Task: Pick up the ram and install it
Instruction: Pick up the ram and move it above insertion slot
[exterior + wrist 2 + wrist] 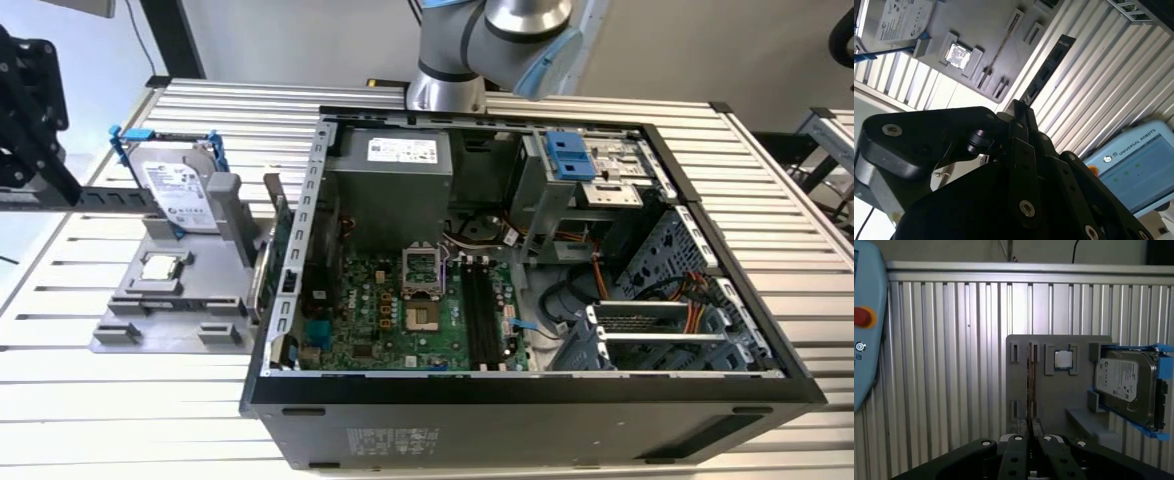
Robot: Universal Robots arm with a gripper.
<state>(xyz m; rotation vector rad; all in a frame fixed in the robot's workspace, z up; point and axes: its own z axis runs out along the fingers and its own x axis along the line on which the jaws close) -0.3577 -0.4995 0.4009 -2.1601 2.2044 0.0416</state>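
Note:
My gripper (1030,424) is shut on the ram (1029,385), a thin stick seen edge-on rising from the fingertips in the first wrist view. In the second wrist view the ram (1049,70) shows as a dark strip with chips running out from the gripper (1019,106). At the exterior view's left edge the gripper (36,186) hangs above the table with the ram (100,195) level, over the grey holder (180,320). The open computer case (534,395) holds the green motherboard (387,320), whose long black memory slots (487,310) lie to the exterior view's right.
The holder (1054,405) also carries a silver hard drive in a blue frame (174,185) (1126,382) and a square chip (160,267) (1064,359). A light blue pendant (864,330) (1134,170) lies on the slatted table (80,400). The arm (467,50) rises behind the case.

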